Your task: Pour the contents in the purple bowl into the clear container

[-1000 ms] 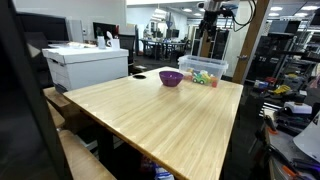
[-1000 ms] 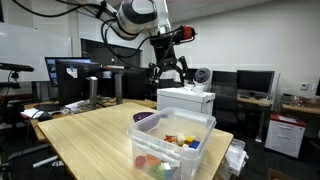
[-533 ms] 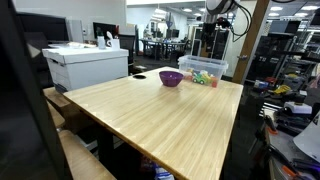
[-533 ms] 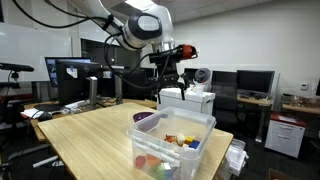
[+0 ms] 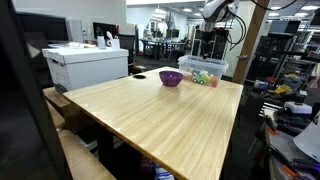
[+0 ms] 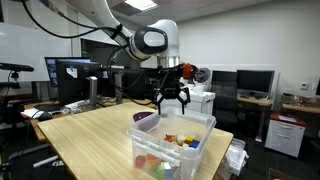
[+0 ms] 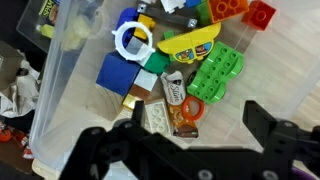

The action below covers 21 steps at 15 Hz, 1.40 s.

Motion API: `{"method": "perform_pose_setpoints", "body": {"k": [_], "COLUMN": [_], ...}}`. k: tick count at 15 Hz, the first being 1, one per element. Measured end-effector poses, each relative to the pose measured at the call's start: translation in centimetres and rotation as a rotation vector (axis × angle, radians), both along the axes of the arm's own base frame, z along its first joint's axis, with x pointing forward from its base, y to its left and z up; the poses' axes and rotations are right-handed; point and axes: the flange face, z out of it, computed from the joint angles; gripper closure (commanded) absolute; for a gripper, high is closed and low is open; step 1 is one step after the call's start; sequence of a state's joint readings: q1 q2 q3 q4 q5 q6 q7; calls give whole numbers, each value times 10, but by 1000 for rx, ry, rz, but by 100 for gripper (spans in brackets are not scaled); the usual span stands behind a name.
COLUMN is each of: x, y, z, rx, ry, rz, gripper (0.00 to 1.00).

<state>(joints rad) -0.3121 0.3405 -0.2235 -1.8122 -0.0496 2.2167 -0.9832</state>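
Observation:
The purple bowl (image 5: 171,78) stands upright on the wooden table beside the clear container (image 5: 203,68). In an exterior view the bowl (image 6: 145,118) peeks out behind the container's (image 6: 171,140) far left corner. My gripper (image 6: 172,99) hangs open and empty in the air just above the container's far side. In the wrist view the two black fingers are spread wide, and my gripper (image 7: 200,135) looks down into the container (image 7: 57,95), which holds several colourful toy blocks, rings and a snack bar. The bowl is almost out of the wrist view, and its contents cannot be seen.
A large white box (image 5: 88,62) stands on the table's far side; it also shows behind my gripper (image 6: 192,98). Wooden table (image 5: 160,115) stretches toward the camera. Monitors (image 6: 80,78) and office desks surround it. A black item (image 5: 139,76) lies near the bowl.
My gripper has come down from higher up to just over the clear container, and the arm has moved down with it. Bowl and container have not moved.

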Motion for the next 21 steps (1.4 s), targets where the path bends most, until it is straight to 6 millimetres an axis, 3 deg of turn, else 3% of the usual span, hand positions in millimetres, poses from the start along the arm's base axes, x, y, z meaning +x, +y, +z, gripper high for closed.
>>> {"method": "perform_pose_setpoints", "body": {"k": [2, 7, 13, 21], "x": [0, 4, 3, -6], "y": [0, -1, -5, -22], "z": [0, -1, -31, -76], "rx": [-1, -13, 14, 94], "ry": [0, -59, -53, -31], "rz": [-3, -206, -461, -667], "gripper": [0, 0, 0, 0]}}
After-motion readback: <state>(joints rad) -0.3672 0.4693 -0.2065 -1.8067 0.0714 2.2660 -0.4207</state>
